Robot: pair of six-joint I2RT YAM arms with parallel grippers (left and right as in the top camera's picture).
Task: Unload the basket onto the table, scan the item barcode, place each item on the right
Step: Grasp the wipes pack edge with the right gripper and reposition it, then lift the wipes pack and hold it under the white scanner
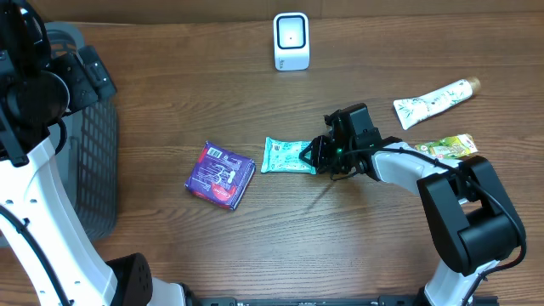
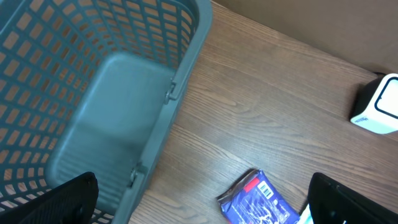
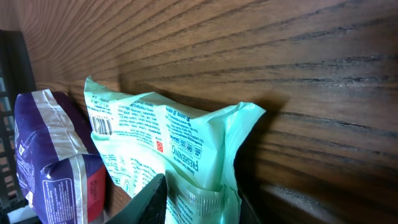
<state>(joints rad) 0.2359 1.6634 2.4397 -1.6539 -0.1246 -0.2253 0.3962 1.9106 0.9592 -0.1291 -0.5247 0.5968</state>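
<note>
Packet: the mint-green packet (image 1: 287, 156) lies flat mid-table, its long axis running left to right in the overhead view.
Barcode: the barcode (image 3: 101, 124) sits near the end farthest from the claw, on the face turned up as far as I can tell.
Right claw: the right claw (image 1: 320, 155) is at the packet's right end, fingers pinched on the film, which bunches between them; the packet stretches leftward from it.
Scanner: the scanner (image 1: 291, 41) stands at the far edge, straight beyond the packet and well apart.
Nearer arm: the right one. The left claw (image 2: 202, 202) hangs by the basket (image 1: 93, 153), jaws wide, holding nothing.
Neighbour: the purple pack (image 1: 221, 175) lies just beside the packet's left end.
Next move, my judgement: lift, carry toward the scanner, and turn the barcode end to face it.
</note>
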